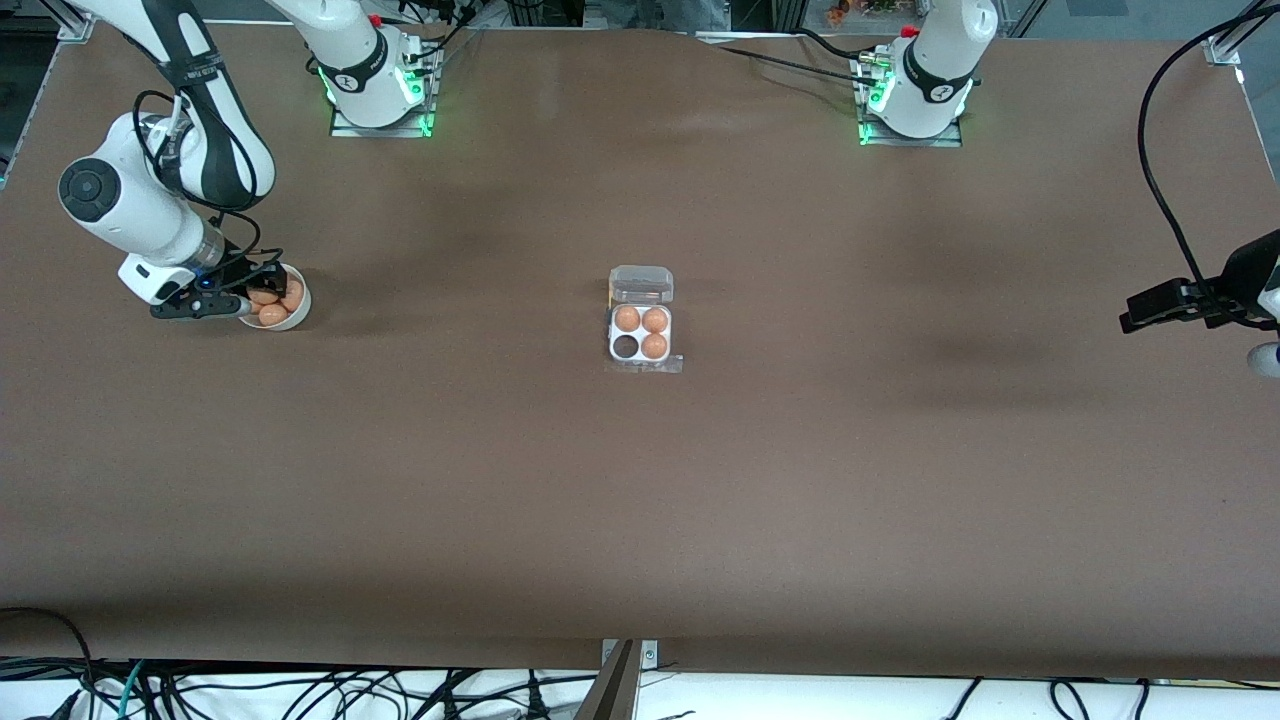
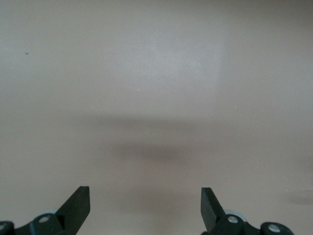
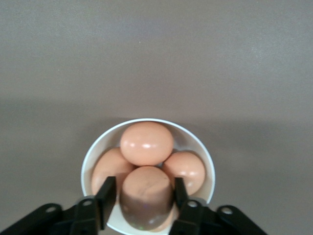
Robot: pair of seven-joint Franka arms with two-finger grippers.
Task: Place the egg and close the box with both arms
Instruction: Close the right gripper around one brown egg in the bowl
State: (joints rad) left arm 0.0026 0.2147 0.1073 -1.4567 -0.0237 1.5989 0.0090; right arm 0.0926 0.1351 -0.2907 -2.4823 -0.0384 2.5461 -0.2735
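Right gripper (image 3: 142, 199) clasps a brown egg (image 3: 146, 196), long axis upright, in the white bowl (image 1: 293, 320) toward the right arm's end from the open-lidded box (image 1: 641, 333); left gripper (image 2: 145, 208) waits, fingers spread.

Place: robotics lab | Evidence: two white arm bases (image 1: 378, 85) bolted at the top of the frame, green status lights glowing | wide brown bench (image 1: 640, 500) | loose black cables (image 1: 300, 690) along the bottom edge | aluminium framing (image 1: 45, 15) in the upper corner.
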